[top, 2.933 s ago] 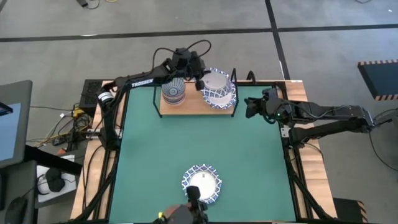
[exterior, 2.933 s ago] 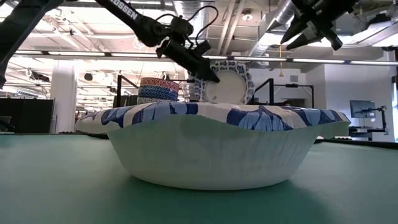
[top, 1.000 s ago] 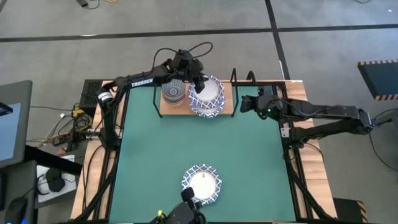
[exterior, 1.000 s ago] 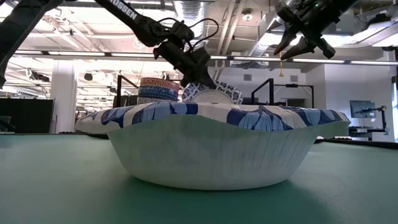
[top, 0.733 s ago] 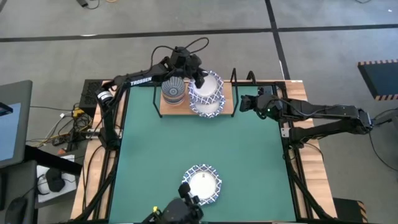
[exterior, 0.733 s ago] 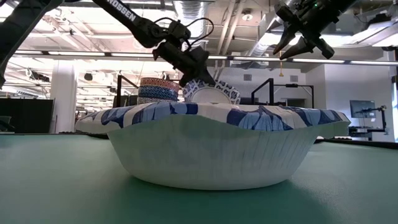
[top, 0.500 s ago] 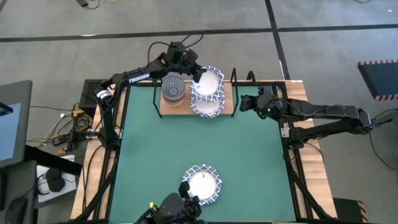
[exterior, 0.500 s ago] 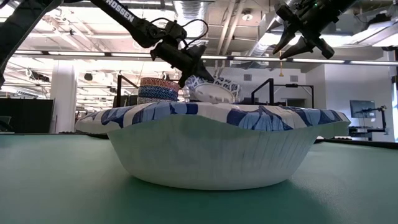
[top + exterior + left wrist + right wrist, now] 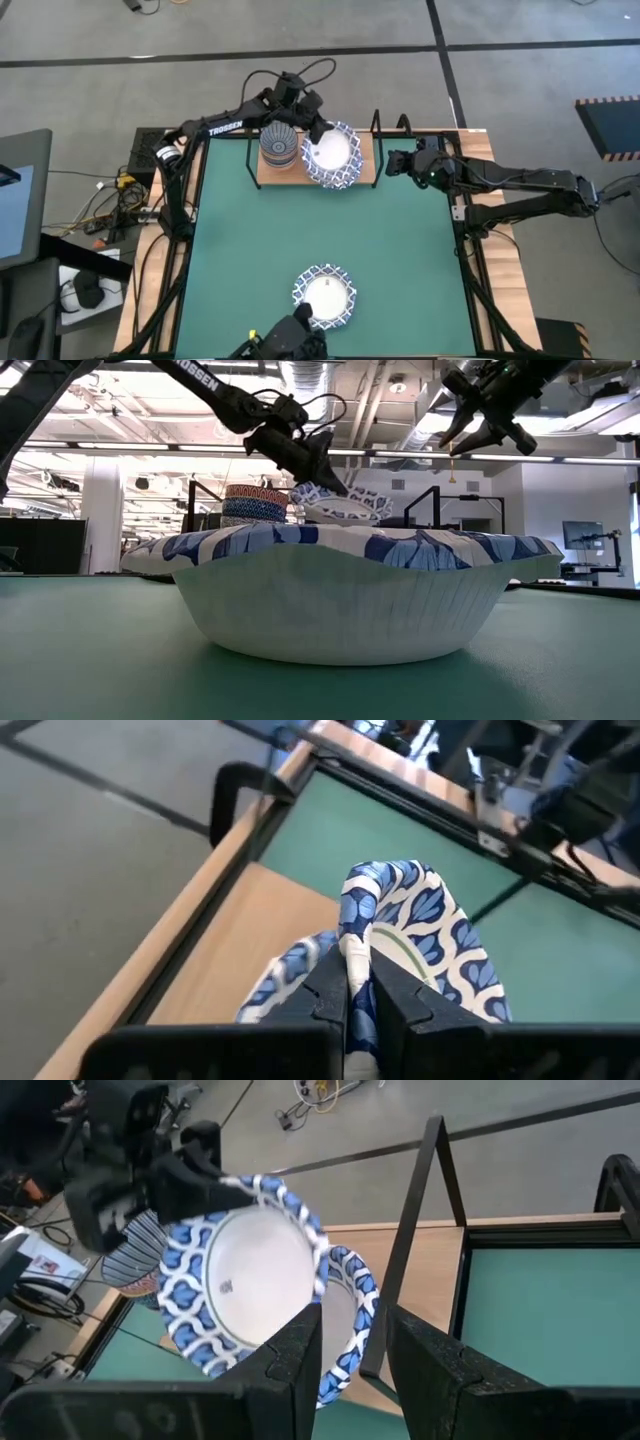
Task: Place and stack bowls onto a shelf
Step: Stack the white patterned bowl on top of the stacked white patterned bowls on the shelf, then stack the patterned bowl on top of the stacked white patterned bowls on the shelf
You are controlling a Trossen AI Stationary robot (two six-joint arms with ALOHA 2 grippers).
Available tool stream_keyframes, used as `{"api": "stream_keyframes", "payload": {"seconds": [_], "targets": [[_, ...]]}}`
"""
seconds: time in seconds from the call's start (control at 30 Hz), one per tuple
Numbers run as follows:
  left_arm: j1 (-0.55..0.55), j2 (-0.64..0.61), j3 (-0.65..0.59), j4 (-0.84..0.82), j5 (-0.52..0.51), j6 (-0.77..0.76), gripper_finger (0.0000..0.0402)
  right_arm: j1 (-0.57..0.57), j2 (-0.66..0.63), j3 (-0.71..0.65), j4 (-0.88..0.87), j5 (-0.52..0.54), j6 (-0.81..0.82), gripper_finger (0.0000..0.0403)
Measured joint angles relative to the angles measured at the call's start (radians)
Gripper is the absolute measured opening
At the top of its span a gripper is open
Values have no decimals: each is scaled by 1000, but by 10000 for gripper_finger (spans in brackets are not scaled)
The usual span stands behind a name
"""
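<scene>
A wide white bowl with a blue patterned rim (image 9: 333, 156) is held tilted over the light-wood shelf (image 9: 268, 178) by my left gripper (image 9: 317, 131), which is shut on it. Another patterned bowl (image 9: 352, 1312) lies on the shelf under it. A stack of small bowls (image 9: 279, 147), the striped one on top, stands on the shelf's left part. One more patterned bowl (image 9: 324, 297) rests on its base on the green mat near the near edge. My right gripper (image 9: 392, 166) hovers open to the right of the shelf. My left gripper pinches the held bowl's rim (image 9: 357, 934) between its two fingers, on the bowl's far-left side. The fingers (image 9: 322, 472) slant down from the far left. The bowl hangs tilted below them, its opposite side low over the bowl beneath; whether the two bowls touch, I cannot tell.
Black wire posts (image 9: 377, 128) rise at the shelf's right end, between the bowls and my right gripper. The green mat (image 9: 400, 250) stretches between the shelf and the near bowl. A dark device (image 9: 290, 342) sits at the near edge.
My left gripper has swung slightly toward the far edge and back, tipping the held bowl from steeply tilted toward level. The bowl now sits lower over the bowl on the shelf.
</scene>
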Motion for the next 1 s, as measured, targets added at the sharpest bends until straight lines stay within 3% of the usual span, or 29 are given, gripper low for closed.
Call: {"api": "stream_keyframes", "payload": {"seconds": [0.27, 0.7, 1.0], "targets": [[-21, 0, 0, 15, 59, -19, 18, 1, 0, 0, 40, 1, -12, 138], [-17, -3, 0, -42, 27, -89, 172, 31, 0, -1, 69, 1, -15, 138], [19, -9, 100, -113, 27, -28, 188, 56, 0, -1, 66, 2, -4, 138]]}}
